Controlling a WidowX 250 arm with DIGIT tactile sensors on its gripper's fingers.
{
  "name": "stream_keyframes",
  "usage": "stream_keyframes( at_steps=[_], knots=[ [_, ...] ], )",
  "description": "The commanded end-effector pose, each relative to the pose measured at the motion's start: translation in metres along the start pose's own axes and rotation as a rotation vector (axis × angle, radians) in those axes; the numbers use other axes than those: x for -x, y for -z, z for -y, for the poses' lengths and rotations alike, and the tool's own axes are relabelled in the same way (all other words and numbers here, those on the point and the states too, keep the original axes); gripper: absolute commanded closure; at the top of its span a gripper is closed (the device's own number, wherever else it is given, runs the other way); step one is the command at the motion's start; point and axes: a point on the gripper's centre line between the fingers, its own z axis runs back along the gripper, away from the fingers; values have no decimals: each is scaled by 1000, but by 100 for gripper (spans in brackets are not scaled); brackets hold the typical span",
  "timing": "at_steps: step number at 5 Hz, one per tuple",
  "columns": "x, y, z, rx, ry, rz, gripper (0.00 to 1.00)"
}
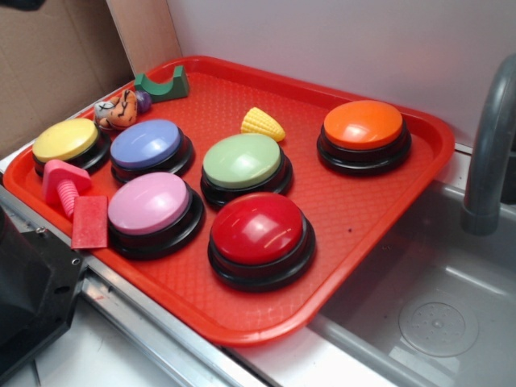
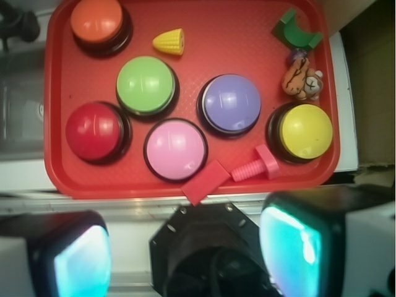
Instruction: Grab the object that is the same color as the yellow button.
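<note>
Wrist view: gripper [image 2: 185, 247] jaws spread wide, empty, high above tray [image 2: 55, 179]. Corn [image 2: 169, 41] untouched at 12 o'clock, yellow button [image 2: 305, 130] at 2. Whole grab remains.

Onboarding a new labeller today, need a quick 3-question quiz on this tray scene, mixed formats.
1. True or false: the toy corn touches the yellow button.
2. Which button lies nearest the corn? A) red button B) pale green button C) pink button
3. Fill in: the pink toy screw and the red block lie along the tray edge nearest the ____.

Key
1. False: they sit far apart, at opposite ends of the tray.
2. B.
3. Robot: the open fingers of the gripper show just off that edge in the wrist view.
</note>
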Motion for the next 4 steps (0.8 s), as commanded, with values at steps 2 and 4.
stream_keyframes(
  at_steps=[2,4],
  knots=[
    [-72,39,-1,8,-471,-14,0],
    [-116,75,-4,29,-767,55,0]
  ],
)
